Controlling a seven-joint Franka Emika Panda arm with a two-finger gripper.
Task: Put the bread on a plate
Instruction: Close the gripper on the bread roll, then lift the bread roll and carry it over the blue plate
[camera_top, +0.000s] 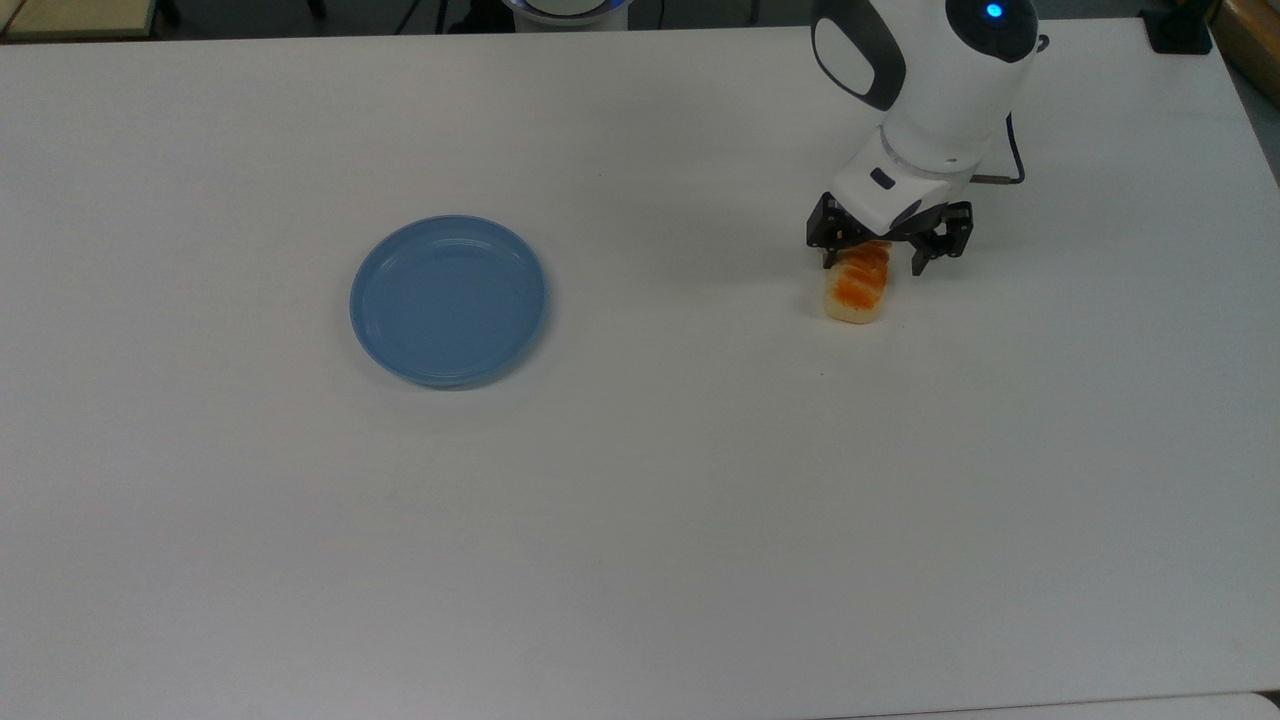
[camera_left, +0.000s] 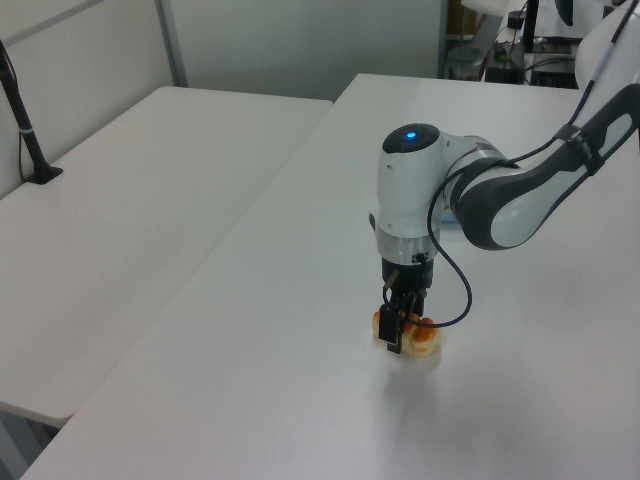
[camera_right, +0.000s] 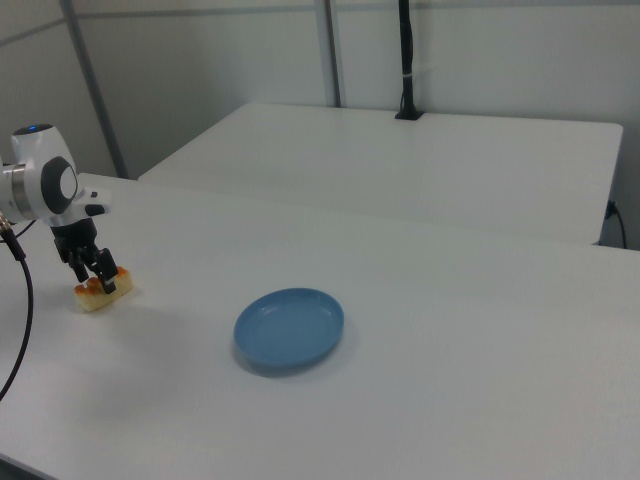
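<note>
Arm reaches steeply down; claw (camera_top: 871, 262) spread wide, straddling the bread (camera_top: 858, 291).

The blue plate (camera_top: 448, 300) looks smooth glossy plastic; the white table (camera_top: 640, 500) is matt; the arm shell (camera_top: 940, 80) is glossy plastic.

One bread (camera_top: 857, 291) is lying on the worktop (camera_top: 640, 520), and one blue plate (camera_top: 448, 300) is sitting well apart from the bread. One claw (camera_top: 873, 262) is straddling the bread.
</note>
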